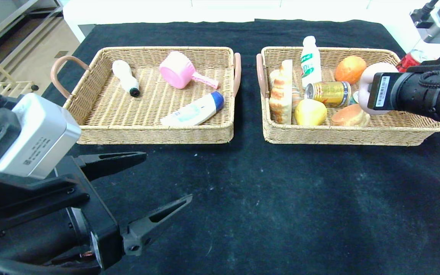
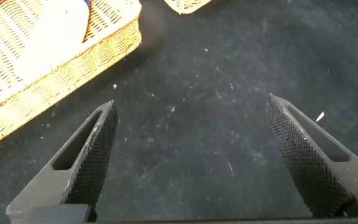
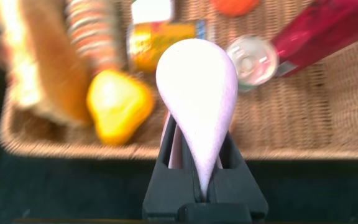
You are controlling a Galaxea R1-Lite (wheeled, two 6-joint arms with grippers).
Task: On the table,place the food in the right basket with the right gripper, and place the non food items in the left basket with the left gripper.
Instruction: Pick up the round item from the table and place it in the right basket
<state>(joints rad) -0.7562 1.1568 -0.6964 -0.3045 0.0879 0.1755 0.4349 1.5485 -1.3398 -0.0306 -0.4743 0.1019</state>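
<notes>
My right gripper (image 1: 369, 91) is shut on a pale pink teardrop-shaped food item (image 1: 372, 82) and holds it above the right basket (image 1: 342, 133), near its right side. In the right wrist view the pink item (image 3: 197, 87) stands up between the fingers (image 3: 166, 146) over the basket's front rim. The basket holds sliced bread (image 1: 283, 91), a white bottle (image 1: 310, 61), an orange (image 1: 350, 69), a gold can (image 1: 329, 93), a yellow fruit (image 1: 310, 112) and a bun (image 1: 350, 115). My left gripper (image 1: 168, 175) is open and empty over bare table at the front left.
The left basket (image 1: 155, 133) holds a white bottle with a black cap (image 1: 126, 78), a pink scoop (image 1: 180, 73) and a white tube with a blue cap (image 1: 195, 110). A red can (image 1: 406, 61) lies at the right basket's far right corner. The table (image 1: 281, 198) is black.
</notes>
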